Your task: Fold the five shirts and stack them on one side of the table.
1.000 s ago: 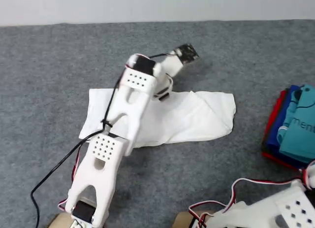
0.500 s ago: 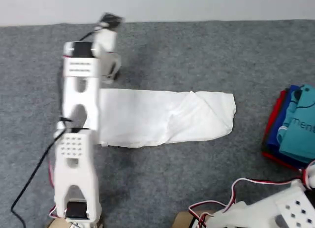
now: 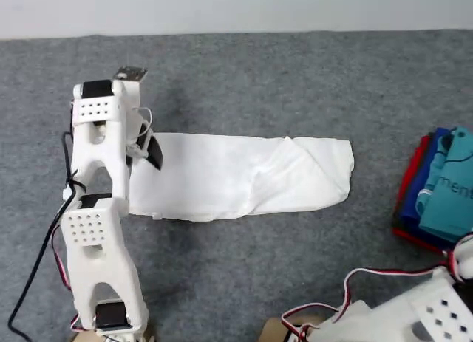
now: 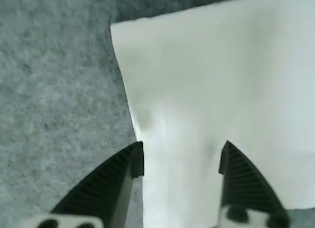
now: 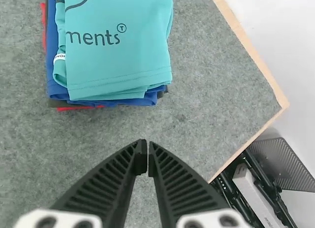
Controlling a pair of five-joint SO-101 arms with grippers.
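Note:
A white shirt (image 3: 236, 176), folded into a long strip, lies across the middle of the grey table. My left gripper (image 3: 145, 153) hovers open over its left end. In the left wrist view the left gripper (image 4: 181, 161) has one finger at the left edge of the white shirt (image 4: 221, 80) and the other over the cloth, near its corner, with nothing pinched. A stack of folded shirts (image 3: 442, 187) sits at the right edge, teal on top of blue and red. My right gripper (image 5: 147, 150) is shut and empty above bare mat, just short of the stack (image 5: 113, 41).
The table's wooden edge (image 5: 248, 75) runs close beside the stack, with floor and a dark stand beyond it. The right arm's white body (image 3: 414, 316) and its cables occupy the front right corner. Grey mat (image 3: 295, 83) lies open behind the white shirt.
The left arm swung from the shirt's far middle edge out to the far left, then drew back and lowered over the shirt's left end. The right arm and the stack stayed put.

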